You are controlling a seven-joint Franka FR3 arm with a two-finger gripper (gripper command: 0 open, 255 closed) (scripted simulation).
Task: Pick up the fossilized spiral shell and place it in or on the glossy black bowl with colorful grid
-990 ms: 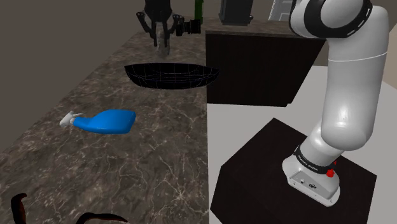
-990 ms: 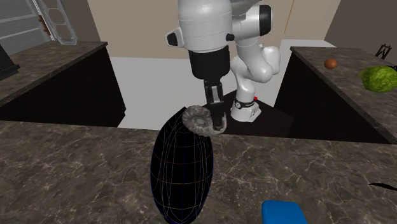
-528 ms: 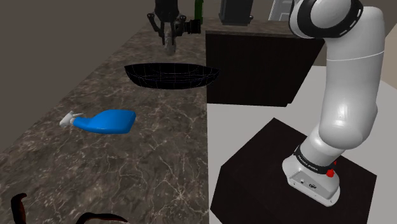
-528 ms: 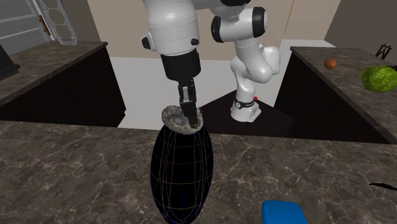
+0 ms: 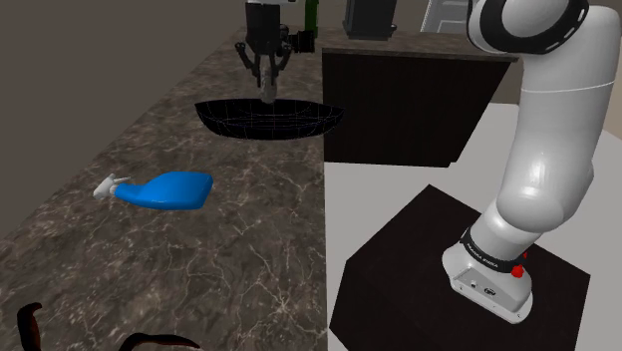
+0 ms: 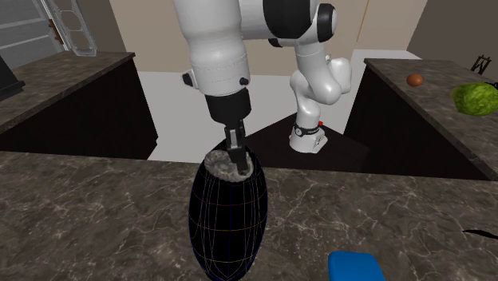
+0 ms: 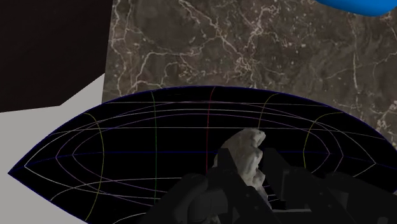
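Note:
The black bowl with thin coloured grid lines lies on the dark marble counter. In the second exterior view the bowl looks long and narrow. My gripper hangs straight down over the bowl's middle, shut on the grey, rough spiral shell. The gripper holds the shell above the bowl's rim. In the wrist view the shell sits clasped between the black fingers, with the bowl's dark inside right behind it.
A blue spray bottle with a white nozzle lies on the counter nearer the shoulder camera. The counter's edge drops to the floor beside the bowl. A dark cabinet stands close by. A green lettuce rests on another counter.
The gripper has carried the shell sideways from over the bowl's edge to over its middle and has come down toward its rim. Bowl and bottle have not moved.

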